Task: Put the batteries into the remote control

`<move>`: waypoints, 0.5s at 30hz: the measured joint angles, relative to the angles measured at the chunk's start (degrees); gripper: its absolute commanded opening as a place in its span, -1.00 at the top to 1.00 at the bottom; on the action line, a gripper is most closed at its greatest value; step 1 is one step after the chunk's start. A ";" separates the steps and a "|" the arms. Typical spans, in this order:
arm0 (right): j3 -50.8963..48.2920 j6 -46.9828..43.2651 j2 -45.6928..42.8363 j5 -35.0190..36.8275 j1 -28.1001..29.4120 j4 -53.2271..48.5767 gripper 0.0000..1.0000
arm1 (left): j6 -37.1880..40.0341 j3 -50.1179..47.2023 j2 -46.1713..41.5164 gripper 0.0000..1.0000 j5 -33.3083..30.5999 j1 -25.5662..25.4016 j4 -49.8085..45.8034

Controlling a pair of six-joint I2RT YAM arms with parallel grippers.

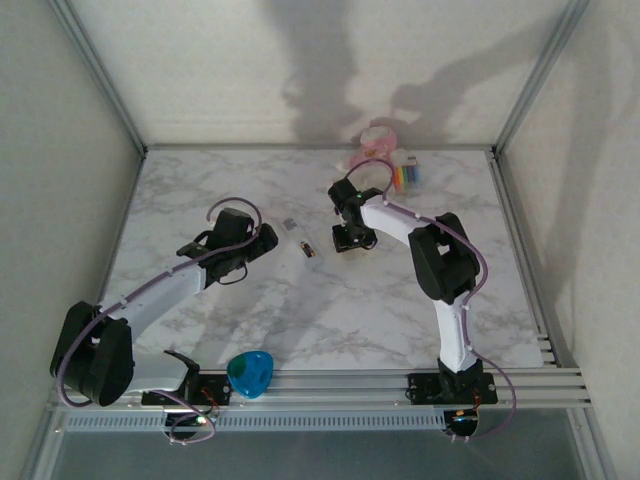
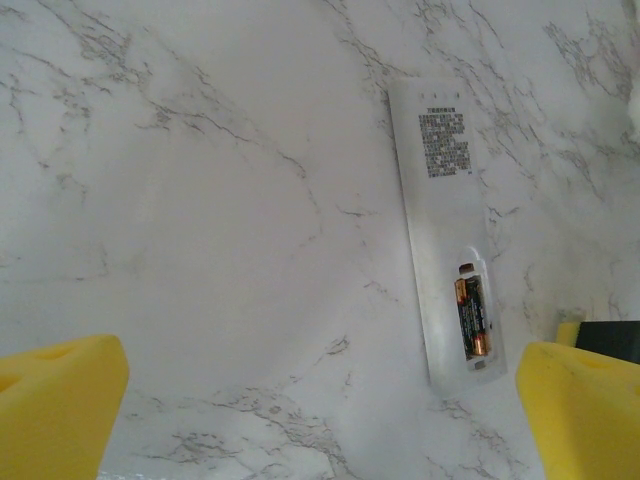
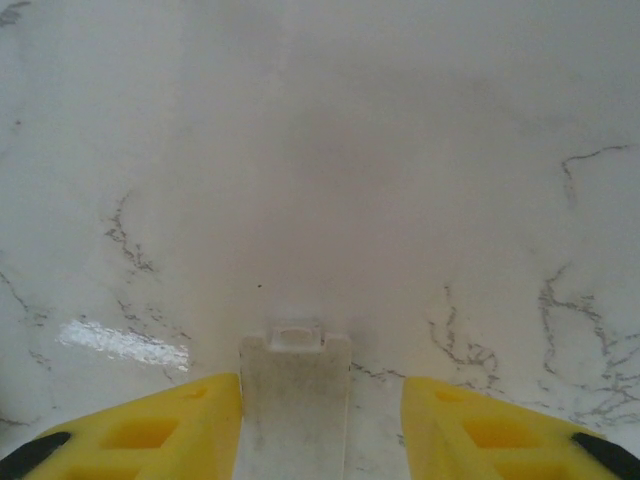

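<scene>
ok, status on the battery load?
Left pincer open near remote. Right pincer open, straddling battery cover on table. Two dark batteries seated, uncovered. Nothing blocking them.

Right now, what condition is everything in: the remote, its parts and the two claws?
remote control: face down, back cover off.
two dark batteries: seated in the remote.
battery cover: off the remote, lying flat.
left gripper: wide open, empty.
right gripper: open, straddling the cover, gap on one side.
</scene>
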 measured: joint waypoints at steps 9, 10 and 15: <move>0.72 -0.24 1.07 -0.11 0.22 0.07 0.27 | 0.00 0.00 0.00 -0.99 0.00 0.00 -0.02; 0.79 -0.26 1.16 -0.09 0.26 0.04 0.30 | 0.00 0.00 0.00 -0.99 0.00 0.00 -0.02; 1.01 -0.35 1.16 -0.09 0.70 0.24 0.51 | -0.02 -0.04 0.00 -0.99 0.00 0.00 -0.04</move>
